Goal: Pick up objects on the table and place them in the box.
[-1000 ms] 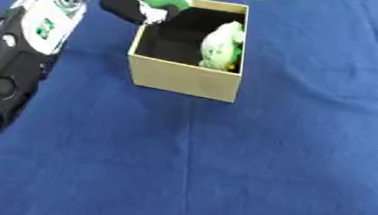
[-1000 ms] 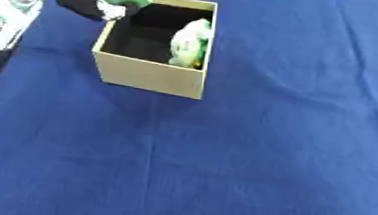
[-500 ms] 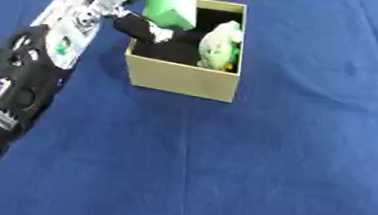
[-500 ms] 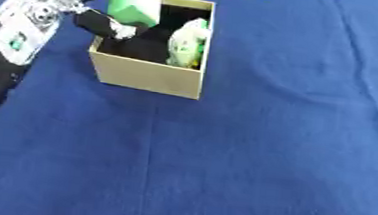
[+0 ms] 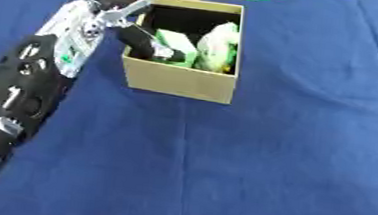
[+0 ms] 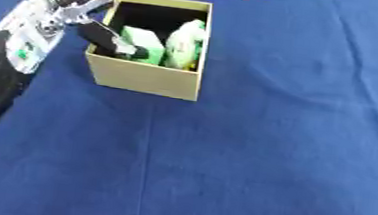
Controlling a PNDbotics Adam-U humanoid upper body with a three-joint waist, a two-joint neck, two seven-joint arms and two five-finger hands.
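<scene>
Green packet in box, left hand inside

One box stands on the blue desk. Inside it lie two items: one green carton and one pale green-and-white packet. One hand reaches into the box.

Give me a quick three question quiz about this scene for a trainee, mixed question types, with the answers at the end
1. True or false: the left hand reaches into the box.
2. Where is the green block? A) on the blue cloth B) inside the box C) beyond the table
3. Fill in: the pale green and white packet lies on the box's ____ side.

Key: 1 true. 2 B, beside the hand's fingers. 3 right.
</scene>
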